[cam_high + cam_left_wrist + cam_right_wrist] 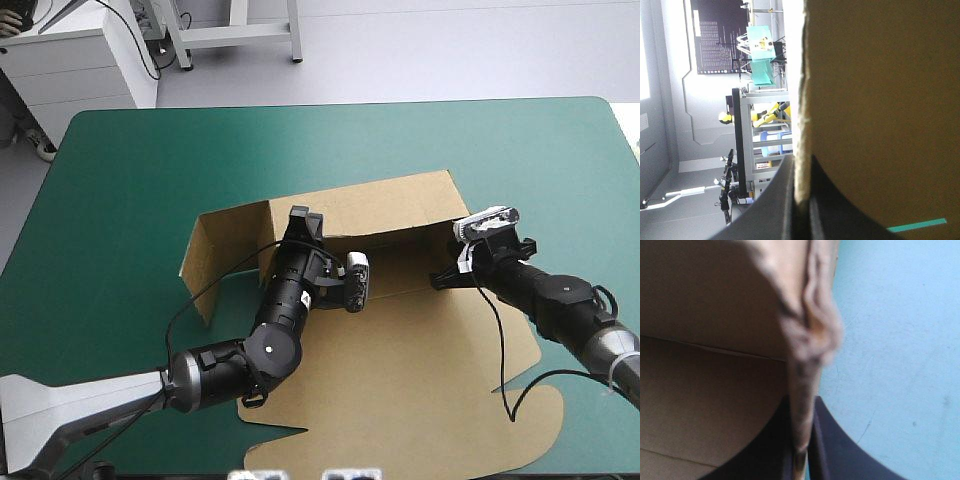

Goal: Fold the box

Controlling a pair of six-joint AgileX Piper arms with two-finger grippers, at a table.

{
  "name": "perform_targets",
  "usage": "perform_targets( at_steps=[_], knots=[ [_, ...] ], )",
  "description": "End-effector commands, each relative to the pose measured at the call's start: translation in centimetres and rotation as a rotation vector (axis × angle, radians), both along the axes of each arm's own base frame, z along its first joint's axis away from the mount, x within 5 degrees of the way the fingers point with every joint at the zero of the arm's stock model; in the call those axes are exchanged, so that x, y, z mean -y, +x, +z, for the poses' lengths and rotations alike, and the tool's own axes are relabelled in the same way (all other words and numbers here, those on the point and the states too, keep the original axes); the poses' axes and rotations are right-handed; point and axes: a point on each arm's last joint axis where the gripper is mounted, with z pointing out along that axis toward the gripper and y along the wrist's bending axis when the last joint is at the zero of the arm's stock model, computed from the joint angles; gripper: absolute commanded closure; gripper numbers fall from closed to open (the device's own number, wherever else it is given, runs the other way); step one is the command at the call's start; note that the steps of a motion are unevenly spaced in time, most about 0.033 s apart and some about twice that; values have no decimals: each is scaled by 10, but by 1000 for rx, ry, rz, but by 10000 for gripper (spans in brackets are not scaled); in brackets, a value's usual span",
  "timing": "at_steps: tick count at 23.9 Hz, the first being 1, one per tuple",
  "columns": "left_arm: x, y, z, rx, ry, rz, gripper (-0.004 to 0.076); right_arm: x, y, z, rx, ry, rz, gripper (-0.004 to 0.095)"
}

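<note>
Box (400, 350): matte brown board, upright walls, frayed edges

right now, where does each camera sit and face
High view: above and behind, looking down at the box; left tool and right tool show.
Left wrist view: above that wrist, facing along the left tool, shut on a box wall.
Right wrist view: above that wrist, along the right tool, shut on the box.
All three share the box.
</note>
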Motion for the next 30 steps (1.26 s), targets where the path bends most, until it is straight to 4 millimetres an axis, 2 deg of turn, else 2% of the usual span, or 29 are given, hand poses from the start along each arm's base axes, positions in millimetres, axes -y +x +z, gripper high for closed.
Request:
perform_targets(
  at_steps=[1, 10, 15, 21, 26, 27, 29, 30],
  knots=[
    [-3, -1, 24, 77, -59, 5, 687, -2, 0, 14, 41, 47, 1, 926],
    [-2, -2, 24, 72, -61, -8, 434, -4, 8, 9, 0, 104, -33, 926],
    [7, -14, 24, 77, -52, -51, 376, -4, 24, 19, 38, 78, -39, 926],
    [21, -50, 30, 147, -56, -71, 375, -7, 46, 22, 35, 88, -44, 928],
    [23, -66, 34, 191, -61, -53, 394, -7, 50, 18, 16, 107, -61, 927],
    [23, -68, 35, 199, -62, -50, 419, -8, 50, 17, 9, 108, -57, 927],
    [23, -76, 37, 230, -50, -35, 527, -8, 50, 14, -8, 95, -54, 927],
    [23, -82, 39, 253, -34, -27, 615, -8, 50, 12, -20, 93, -57, 926]
  ],
)
